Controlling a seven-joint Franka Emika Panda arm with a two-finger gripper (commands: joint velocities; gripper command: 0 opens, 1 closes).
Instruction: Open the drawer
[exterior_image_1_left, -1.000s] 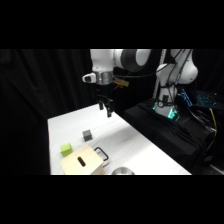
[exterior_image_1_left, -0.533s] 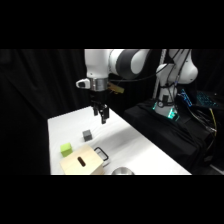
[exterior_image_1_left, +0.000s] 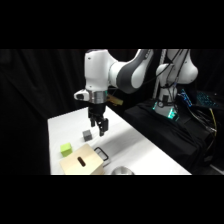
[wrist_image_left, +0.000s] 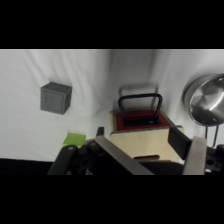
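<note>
The drawer (wrist_image_left: 139, 119) sits pushed into its tan wooden box (exterior_image_1_left: 81, 162), which stands at the near end of the white table (exterior_image_1_left: 65, 125); in the wrist view its red-orange front (wrist_image_left: 140, 120) faces up the picture, and the black loop handle (wrist_image_left: 139, 104) lies out from that front onto the bare table top; the box's pale top face fills the space below the red strip, and in the side view that top carries a short dark slot (exterior_image_1_left: 80, 161). Seen from the side, the handle (exterior_image_1_left: 100, 152) shows as a dark loop just beyond the box's far right corner.

The gripper (exterior_image_1_left: 100, 128) hangs above the table just past the handle, well clear of it and touching nothing; its two fingers (wrist_image_left: 116, 156) stand apart, released, with the box showing in the gap between them in the wrist view.

Beside the box, a small green cube (exterior_image_1_left: 66, 148) lies close to its left far corner; a small grey cube (exterior_image_1_left: 88, 134) sits farther out from the box, just beside the gripper in the side view; a shiny metal bowl (wrist_image_left: 207, 100) rests near the box's right side, cut off by the picture's edge.
</note>
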